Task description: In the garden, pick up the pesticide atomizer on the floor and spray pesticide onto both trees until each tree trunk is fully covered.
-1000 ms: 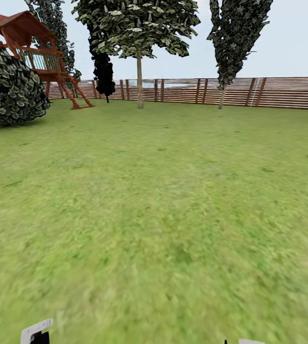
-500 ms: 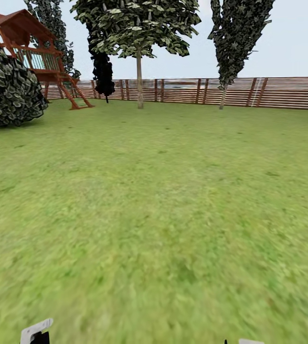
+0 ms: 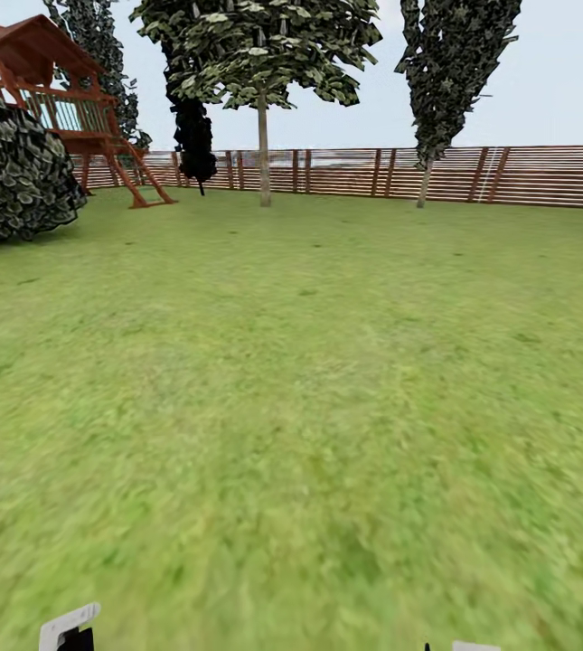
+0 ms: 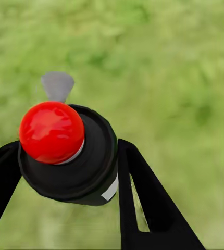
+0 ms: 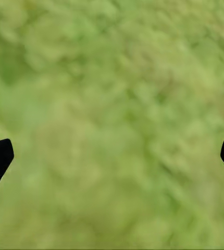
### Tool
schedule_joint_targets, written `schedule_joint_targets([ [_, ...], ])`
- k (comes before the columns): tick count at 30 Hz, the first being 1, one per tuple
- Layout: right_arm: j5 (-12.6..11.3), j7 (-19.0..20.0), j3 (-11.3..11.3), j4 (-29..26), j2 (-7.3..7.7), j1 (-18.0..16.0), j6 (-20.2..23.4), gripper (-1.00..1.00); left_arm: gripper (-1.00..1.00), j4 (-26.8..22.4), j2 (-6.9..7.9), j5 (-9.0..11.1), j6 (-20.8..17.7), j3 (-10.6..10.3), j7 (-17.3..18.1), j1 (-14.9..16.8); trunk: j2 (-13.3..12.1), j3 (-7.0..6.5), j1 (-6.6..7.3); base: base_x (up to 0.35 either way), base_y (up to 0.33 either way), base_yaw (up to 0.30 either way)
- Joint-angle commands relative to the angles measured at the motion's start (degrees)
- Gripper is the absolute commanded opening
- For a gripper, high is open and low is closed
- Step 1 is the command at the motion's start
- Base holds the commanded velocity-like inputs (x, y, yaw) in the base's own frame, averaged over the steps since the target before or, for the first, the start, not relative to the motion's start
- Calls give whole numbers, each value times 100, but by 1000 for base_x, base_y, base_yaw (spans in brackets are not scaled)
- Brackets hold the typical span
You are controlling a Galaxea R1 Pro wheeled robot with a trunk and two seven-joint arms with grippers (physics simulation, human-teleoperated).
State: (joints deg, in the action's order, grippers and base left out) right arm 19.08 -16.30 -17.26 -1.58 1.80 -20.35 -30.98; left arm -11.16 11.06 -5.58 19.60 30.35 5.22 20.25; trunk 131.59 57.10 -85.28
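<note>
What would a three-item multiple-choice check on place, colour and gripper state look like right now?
1. The wooden play tower stands:
A. far left, by the fence
B. far right
C. right at the robot's base

2. The atomizer's cap is:
A. blue
B. red
C. yellow

3. The right gripper is:
A. shut on a can
B. open over grass
C. gripping a branch

Answers: 1 A, it sits beside the round shrub before the fence. 2 B, a red dome tops the atomizer between the left gripper fingers. 3 B, fingers wide apart, lawn between.
</note>
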Motion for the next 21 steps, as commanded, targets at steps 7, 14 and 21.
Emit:
schedule_joint_targets([
  [7,61,-31,-31,8,1,-4,-13,100,-100,9,-2,-58,19,50,23,5,2,5,-2,338,0,0],
  [14,61,-31,-31,9,-2,-4,-13,100,-100,8,2,-58,21,50,23,5,2,5,-2,338,0,0],
  [21,61,-31,-31,7,0,-4,-13,100,-100,4,2,-58,23,50,23,5,2,5,-2,338,0,0],
])
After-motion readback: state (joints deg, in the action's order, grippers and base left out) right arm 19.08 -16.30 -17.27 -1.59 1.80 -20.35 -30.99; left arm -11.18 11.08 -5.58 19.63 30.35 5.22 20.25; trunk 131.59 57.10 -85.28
